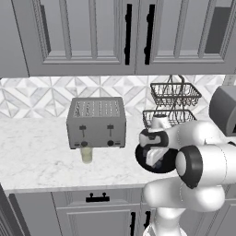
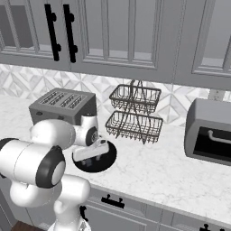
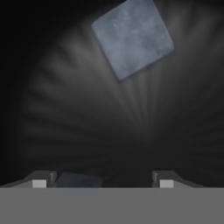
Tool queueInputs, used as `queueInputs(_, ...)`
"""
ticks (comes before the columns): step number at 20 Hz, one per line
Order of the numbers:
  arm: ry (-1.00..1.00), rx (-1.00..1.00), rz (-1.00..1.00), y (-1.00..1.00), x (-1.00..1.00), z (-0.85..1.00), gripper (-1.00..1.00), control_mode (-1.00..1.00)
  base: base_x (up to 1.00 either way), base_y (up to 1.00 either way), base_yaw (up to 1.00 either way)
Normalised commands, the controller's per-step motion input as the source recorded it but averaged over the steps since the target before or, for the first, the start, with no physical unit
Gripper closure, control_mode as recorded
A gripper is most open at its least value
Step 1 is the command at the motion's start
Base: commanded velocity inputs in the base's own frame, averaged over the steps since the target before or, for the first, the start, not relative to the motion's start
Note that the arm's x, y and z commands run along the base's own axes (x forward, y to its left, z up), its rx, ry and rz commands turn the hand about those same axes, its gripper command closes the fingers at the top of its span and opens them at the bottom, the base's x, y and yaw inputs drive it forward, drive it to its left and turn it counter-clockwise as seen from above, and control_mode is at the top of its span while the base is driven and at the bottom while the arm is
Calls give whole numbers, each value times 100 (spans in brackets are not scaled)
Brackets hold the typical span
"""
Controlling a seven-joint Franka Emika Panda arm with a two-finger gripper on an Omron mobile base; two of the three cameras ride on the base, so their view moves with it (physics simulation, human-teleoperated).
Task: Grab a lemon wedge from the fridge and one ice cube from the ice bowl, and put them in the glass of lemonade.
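The glass of lemonade stands on the marble counter just in front of the grey toaster. To its right is the black ice bowl, and my gripper reaches down into it. In the hand view the gripper is open over the dark ribbed bowl floor. One pale blue-grey ice cube lies ahead of it. A second ice cube sits between the fingertips, close to the left one. The fridge and the lemon wedge are out of view.
A two-tier wire basket stands behind the bowl against the tiled wall. A grey box-shaped appliance sits at the right. Grey wall cabinets hang above the counter, whose front edge runs just before the bowl.
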Motion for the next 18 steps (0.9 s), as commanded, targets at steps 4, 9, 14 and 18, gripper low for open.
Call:
queueInputs(4, -3, 0, 0, -10, 20, 0, -100, -100, 0, 0, 0)
queueInputs(9, -1, 0, 0, -3, 14, 0, -100, -100, 0, 0, 0)
queueInputs(14, 0, 3, -4, -9, -22, 0, -100, -100, 0, 0, 0)
queueInputs(18, 0, 5, -4, -2, -1, -2, -100, -100, 0, 0, 0)
